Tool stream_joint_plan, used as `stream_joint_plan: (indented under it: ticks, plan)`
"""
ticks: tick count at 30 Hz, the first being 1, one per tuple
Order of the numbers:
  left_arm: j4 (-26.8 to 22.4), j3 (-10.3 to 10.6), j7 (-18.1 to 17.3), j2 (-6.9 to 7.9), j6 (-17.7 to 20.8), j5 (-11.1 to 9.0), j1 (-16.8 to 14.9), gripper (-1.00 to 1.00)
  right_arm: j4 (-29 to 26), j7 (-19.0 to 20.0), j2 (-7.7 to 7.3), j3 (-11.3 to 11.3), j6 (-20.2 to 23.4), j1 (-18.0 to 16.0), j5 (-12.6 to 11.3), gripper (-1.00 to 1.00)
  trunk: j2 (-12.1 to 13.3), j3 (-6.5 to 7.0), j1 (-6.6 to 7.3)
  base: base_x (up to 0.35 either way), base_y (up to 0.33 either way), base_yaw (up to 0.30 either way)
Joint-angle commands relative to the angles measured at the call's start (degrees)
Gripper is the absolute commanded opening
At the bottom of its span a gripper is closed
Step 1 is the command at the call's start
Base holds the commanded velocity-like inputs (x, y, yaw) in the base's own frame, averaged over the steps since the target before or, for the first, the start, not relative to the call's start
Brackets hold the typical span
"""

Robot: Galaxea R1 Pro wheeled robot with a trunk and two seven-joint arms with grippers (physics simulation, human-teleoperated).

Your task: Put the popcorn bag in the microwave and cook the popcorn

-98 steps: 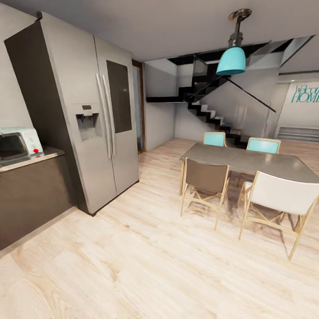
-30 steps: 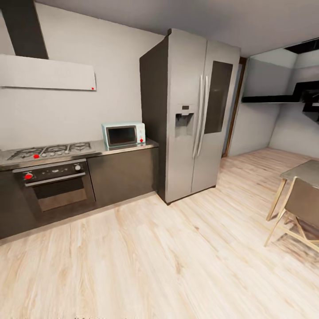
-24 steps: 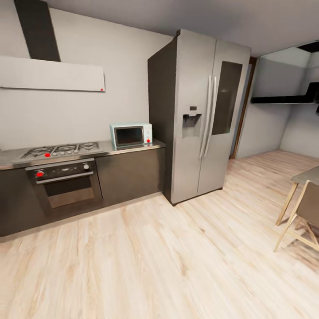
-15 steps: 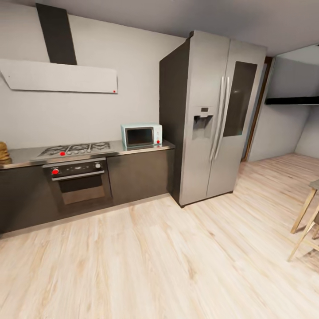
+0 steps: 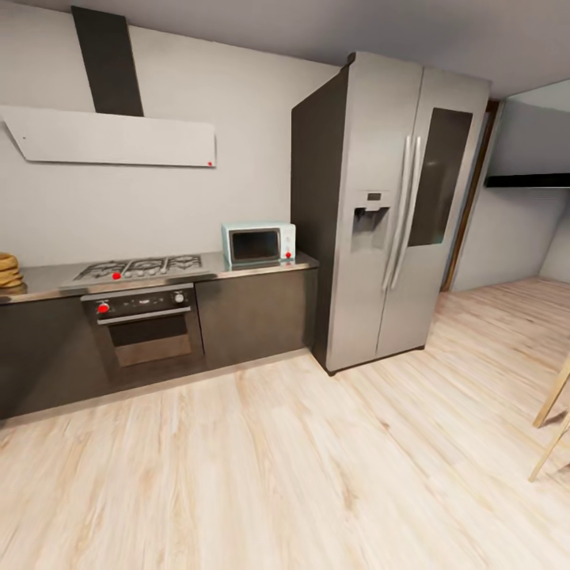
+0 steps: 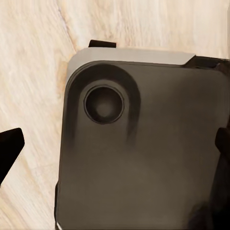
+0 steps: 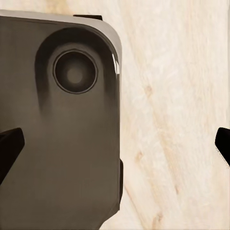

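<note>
Across the room, the pale mint-blue microwave (image 5: 259,243) stands with its door closed on the grey countertop (image 5: 237,271), beside the fridge. At the far left end of the worktop an orange-brown popcorn bag (image 5: 9,272) shows partly, cut by the picture's edge. No popcorn can be made out. In the left wrist view my left gripper (image 6: 115,148) is open, its dark fingertips (image 6: 9,148) wide apart over my dark base and the floor. My right gripper (image 7: 117,146) is open too, fingertips (image 7: 9,146) spread with nothing between them.
A steel gas hob (image 5: 138,267) and a black built-in oven (image 5: 146,324) sit between bag and microwave, under a range hood (image 5: 111,138). A tall grey fridge (image 5: 388,214) stands to the right. Wooden chair legs (image 5: 550,427) show at the right edge. Wood floor (image 5: 277,467) stretches ahead.
The camera has swung left: fridge, microwave and hob slid rightward in the picture, the dining table left the view, and the popcorn bag came in at the left edge.
</note>
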State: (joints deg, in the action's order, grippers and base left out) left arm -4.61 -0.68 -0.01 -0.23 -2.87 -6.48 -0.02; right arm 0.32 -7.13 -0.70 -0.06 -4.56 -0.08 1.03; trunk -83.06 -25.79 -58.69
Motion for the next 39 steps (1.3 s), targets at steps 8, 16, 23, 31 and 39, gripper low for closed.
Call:
stream_joint_plan:
  ticks: [8, 16, 23, 31, 39]
  plan:
    - [0.2, 0.0, 0.0, 0.00, 0.0, -0.6, 0.0, 1.00, 0.0, -0.2, 0.00, 0.0, -0.3, 0.0, 0.0, 1.00, 0.0, -0.04, -0.03, 0.321, 0.000, 0.000]
    - [0.4, 0.0, 0.1, -0.03, 0.0, -0.6, 0.0, 1.00, 0.0, -0.2, -0.14, -0.1, -0.3, 0.0, -0.1, 1.00, 0.0, -0.04, -0.03, 0.323, 0.000, 0.000]
    - [0.3, -1.7, 0.1, 0.13, -0.2, -3.4, 0.0, 1.00, 0.0, -0.2, -0.22, -0.1, -0.3, 0.0, 0.0, 1.00, 0.0, -0.04, -0.03, 0.323, 0.000, 0.000]
    - [0.5, -2.4, 0.0, 0.17, -0.2, -6.4, 0.0, 1.00, 0.0, -0.2, -0.29, 0.0, -0.3, 0.0, 0.1, 1.00, 0.0, -0.04, -0.03, 0.323, 0.000, 0.000]
    - [0.5, -2.4, 0.1, 0.14, -0.2, -6.5, 0.0, 1.00, 0.0, -0.2, -0.29, 0.1, -0.2, 0.0, -0.1, 1.00, 0.0, -0.04, -0.03, 0.323, 0.000, 0.000]
